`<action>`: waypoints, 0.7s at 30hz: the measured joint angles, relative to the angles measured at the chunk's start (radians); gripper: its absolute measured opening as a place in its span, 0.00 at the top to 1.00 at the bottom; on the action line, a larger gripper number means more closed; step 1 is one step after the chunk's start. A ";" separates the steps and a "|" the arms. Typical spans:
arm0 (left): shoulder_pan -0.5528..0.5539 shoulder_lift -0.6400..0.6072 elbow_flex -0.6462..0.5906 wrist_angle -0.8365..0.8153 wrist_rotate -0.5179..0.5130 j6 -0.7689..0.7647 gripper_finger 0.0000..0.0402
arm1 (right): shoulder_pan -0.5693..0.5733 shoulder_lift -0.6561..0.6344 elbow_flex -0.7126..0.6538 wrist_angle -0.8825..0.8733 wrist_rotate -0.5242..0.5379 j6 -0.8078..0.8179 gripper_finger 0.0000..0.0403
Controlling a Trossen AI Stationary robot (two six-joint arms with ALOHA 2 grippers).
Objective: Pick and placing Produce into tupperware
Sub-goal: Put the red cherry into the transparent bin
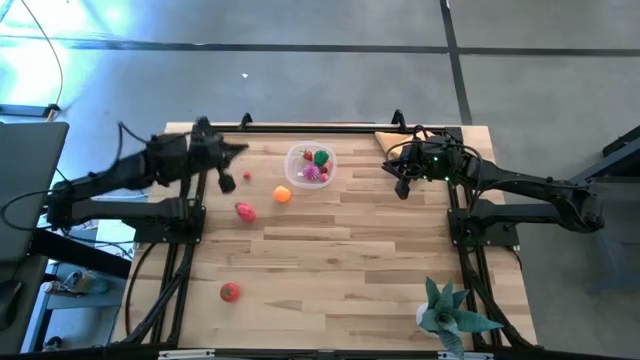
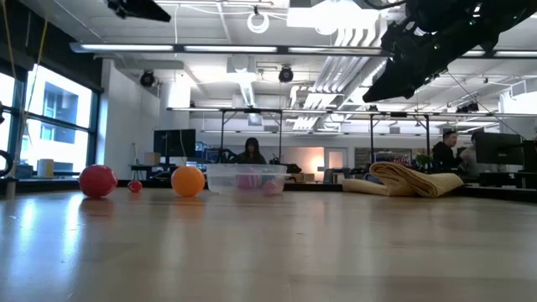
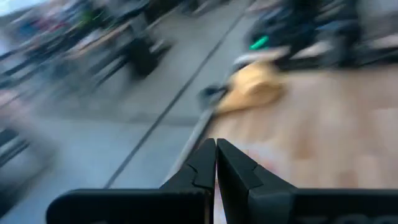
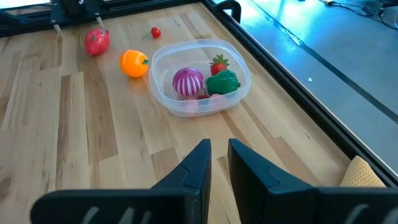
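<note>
- Holding several toys, the tupperware (image 4: 200, 78) sits near the tabletop's (image 1: 350, 260) far edge: a magenta striped bulb (image 4: 187, 81), a green pepper (image 4: 222, 83) and a red strawberry (image 4: 218, 64) lie inside it.
- Just beside the tupperware, toward the left arm, lies an orange fruit (image 4: 134, 63); a small red cherry (image 4: 155, 32) and a larger red fruit (image 4: 97, 41) lie farther out on that side.
- Well apart from the tupperware, near the front edge, rests a red tomato (image 1: 229, 291).
- Left gripper (image 3: 215, 152) hangs above the tabletop on the cherry's side of the tupperware, jaws clenched on nothing.
- Right gripper (image 4: 216, 152) hovers on the tupperware's other side, jaws nearly together with a narrow gap, empty.
- Tan cloth (image 2: 404, 179) lies folded at the far corner beyond the right gripper; a teal spiky plant (image 1: 449, 312) stands at the near corner.
</note>
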 joint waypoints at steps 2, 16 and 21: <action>0.000 0.074 0.133 -0.181 -0.172 -0.045 0.99 | 0.000 0.000 0.000 0.000 0.000 -0.001 0.89; 0.303 0.766 0.728 -0.984 -0.080 -0.266 0.99 | 0.000 0.000 0.000 0.000 0.000 -0.001 0.89; 0.432 0.873 0.647 -1.048 -0.018 -0.259 0.99 | 0.000 0.000 0.000 -0.001 0.000 -0.001 0.89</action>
